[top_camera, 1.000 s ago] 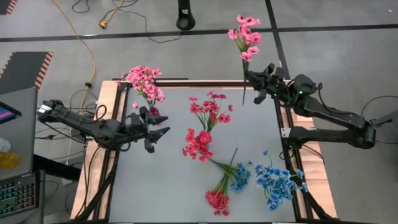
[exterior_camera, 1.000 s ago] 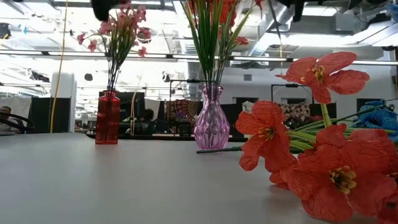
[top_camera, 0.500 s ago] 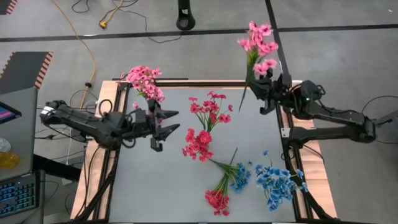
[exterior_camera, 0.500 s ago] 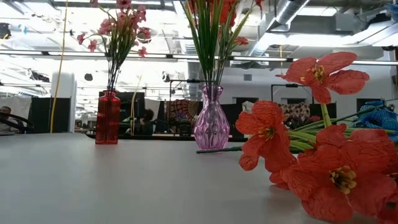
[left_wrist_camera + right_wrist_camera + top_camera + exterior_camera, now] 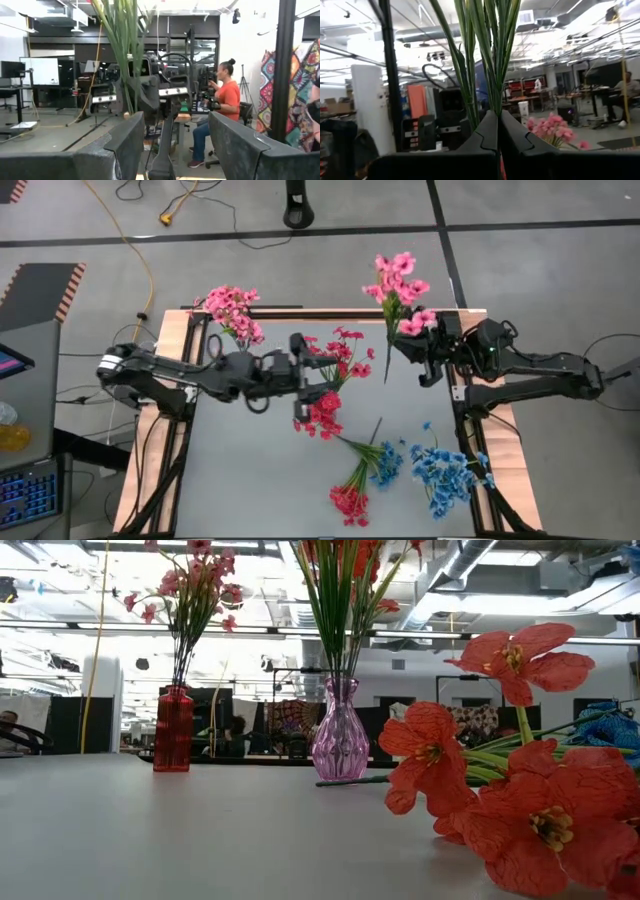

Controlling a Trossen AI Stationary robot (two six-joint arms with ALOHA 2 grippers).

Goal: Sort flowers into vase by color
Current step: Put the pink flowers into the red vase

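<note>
One vase [image 5: 173,729] stands at the counter's [image 5: 260,480] far left corner, another vase [image 5: 341,737] mid-counter toward the far edge. Loose flowers [image 5: 400,470] lie toward the near right corner.

The left gripper [image 5: 318,377] has travelled from beside the red glass vase [image 5: 247,360] to the table's centre, jaws apart. The right gripper [image 5: 413,352] has carried its pink-blossomed sprig [image 5: 398,288] inward (stems clamped between the fingers).
</note>
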